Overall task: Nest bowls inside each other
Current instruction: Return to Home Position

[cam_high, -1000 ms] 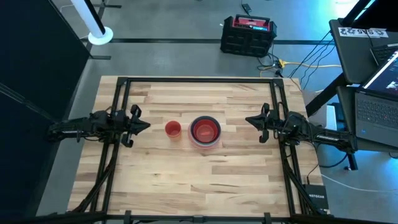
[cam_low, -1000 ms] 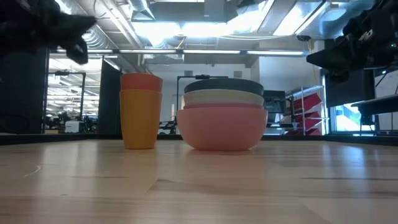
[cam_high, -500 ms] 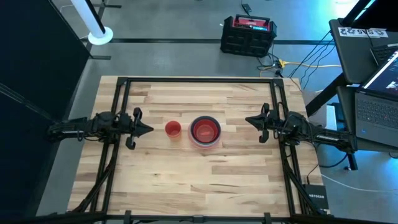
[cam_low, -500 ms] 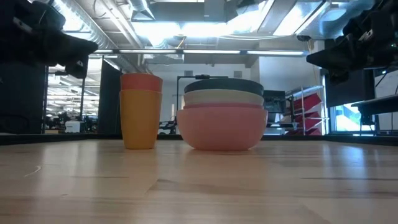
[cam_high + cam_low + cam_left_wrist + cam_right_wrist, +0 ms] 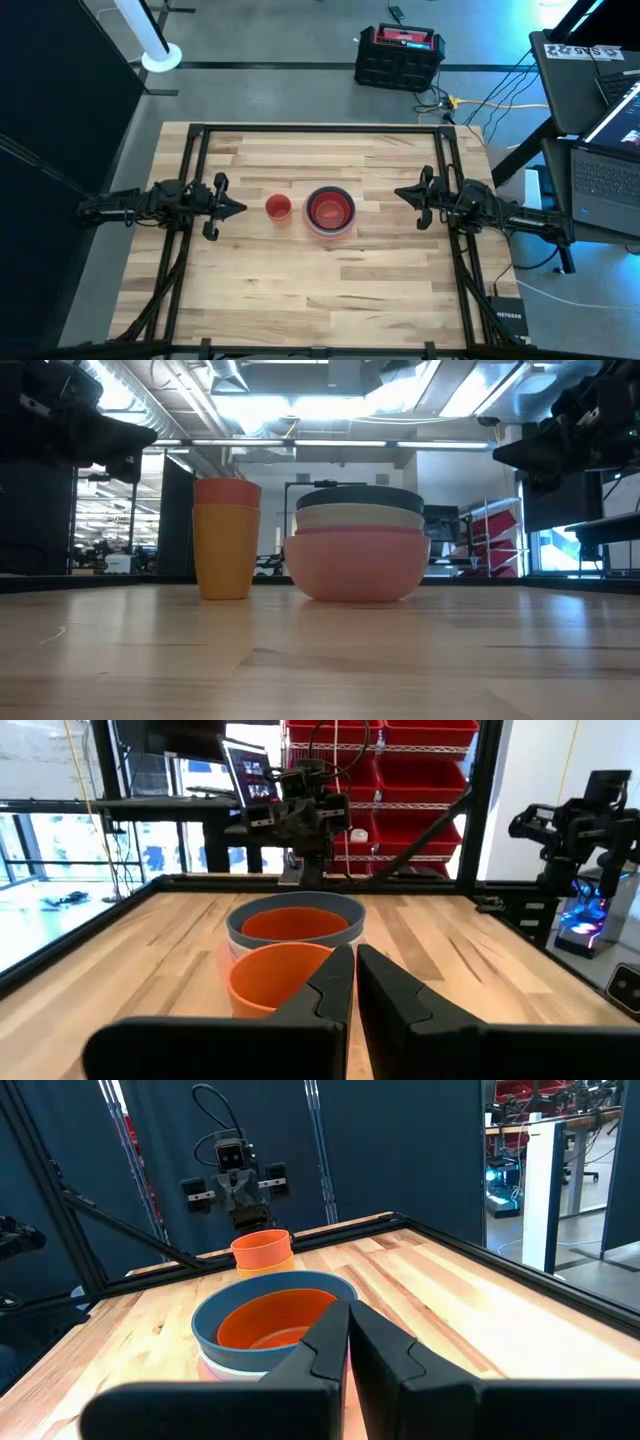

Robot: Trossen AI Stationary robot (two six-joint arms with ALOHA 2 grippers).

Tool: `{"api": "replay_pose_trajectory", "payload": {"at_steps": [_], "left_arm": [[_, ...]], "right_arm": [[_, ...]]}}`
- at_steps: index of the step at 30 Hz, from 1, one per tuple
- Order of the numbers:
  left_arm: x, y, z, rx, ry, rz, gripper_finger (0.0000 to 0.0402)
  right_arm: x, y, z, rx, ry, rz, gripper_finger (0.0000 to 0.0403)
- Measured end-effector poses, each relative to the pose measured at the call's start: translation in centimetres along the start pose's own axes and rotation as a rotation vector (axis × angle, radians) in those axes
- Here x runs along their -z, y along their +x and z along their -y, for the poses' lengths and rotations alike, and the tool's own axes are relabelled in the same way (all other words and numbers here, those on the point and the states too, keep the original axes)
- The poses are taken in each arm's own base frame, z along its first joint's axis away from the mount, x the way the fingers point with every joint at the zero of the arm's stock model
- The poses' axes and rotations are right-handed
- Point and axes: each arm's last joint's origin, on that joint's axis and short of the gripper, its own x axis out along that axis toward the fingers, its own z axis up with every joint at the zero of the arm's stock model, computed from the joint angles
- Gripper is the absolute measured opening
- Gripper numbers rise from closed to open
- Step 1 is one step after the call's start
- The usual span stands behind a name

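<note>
The bowls (image 5: 329, 211) stand nested in one stack at the table's middle, base on the wood. In the low view a pink bowl (image 5: 357, 565) is at the bottom, a white one (image 5: 360, 517) above it and a dark blue rim (image 5: 360, 497) on top. From above, a red bowl (image 5: 328, 209) shows innermost. My left gripper (image 5: 241, 208) hovers shut to the stack's left, pointing level at it (image 5: 356, 982). My right gripper (image 5: 397, 193) hovers shut to its right, also level (image 5: 348, 1335).
A yellow cup (image 5: 225, 550) with an orange cup (image 5: 228, 491) inside it stands just left of the bowls, between them and my left gripper. Black frame rails (image 5: 184, 250) (image 5: 456, 270) run along the table's left and right sides. Bare wood (image 5: 330, 290) lies toward the near edge.
My left gripper has tipped down to level, rolled a little and sunk slightly above the table's left side, staying shut. The bowls and cups have not moved.
</note>
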Motion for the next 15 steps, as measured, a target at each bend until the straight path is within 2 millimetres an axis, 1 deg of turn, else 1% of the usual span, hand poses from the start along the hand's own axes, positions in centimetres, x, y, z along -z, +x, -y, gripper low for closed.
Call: {"api": "replay_pose_trajectory", "payload": {"at_steps": [15], "left_arm": [[0.01,0.0,0.0,0.0,-0.006,-0.001,0.0]], "right_arm": [[0.0,0.0,0.0,0.0,0.0,0.0,0.0]]}}
